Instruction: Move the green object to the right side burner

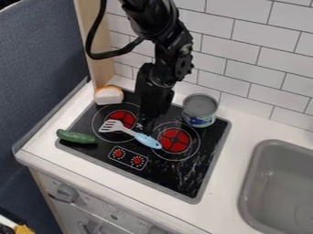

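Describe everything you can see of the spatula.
The spatula has a pale slotted head and neck and a light-blue handle, apparently plastic. It lies slantwise on the black stovetop, head over the left burner, handle end at the right burner. The gripper hangs close beside it; whether they touch, I cannot tell.

Glossy black arm, 1 thick black cable

White tiled wall (pixel 245 59) with dark grout beside a dark blue partition (pixel 40 68) edged in pale wood.
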Controlling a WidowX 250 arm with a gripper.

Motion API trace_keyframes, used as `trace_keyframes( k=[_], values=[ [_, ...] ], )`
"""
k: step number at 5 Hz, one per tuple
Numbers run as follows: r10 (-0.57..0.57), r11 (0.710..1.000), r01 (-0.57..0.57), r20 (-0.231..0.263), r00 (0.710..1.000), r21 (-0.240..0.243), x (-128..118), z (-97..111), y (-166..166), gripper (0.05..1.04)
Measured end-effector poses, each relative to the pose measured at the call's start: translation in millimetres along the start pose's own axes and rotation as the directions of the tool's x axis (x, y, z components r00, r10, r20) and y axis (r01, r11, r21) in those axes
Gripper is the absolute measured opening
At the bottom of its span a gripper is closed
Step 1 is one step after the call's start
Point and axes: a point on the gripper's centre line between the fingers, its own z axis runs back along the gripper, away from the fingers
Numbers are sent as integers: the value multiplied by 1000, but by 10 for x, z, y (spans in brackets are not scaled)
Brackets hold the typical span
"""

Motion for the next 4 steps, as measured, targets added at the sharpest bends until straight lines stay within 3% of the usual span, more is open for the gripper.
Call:
trace_keyframes(
  k=[1, 2, 3, 4],
  values=[
    [-4, 999, 5, -11, 1000, 36, -46, -101, 69, 1001],
    [76, 995, -72, -70, 995, 62, 74, -151, 167, 1000],
    [198, 980, -196, -125, 972, 29, 332, -42, 170, 1000],
    [302, 953, -301, -156, 940, 31, 565, -47, 284, 1000]
  ],
)
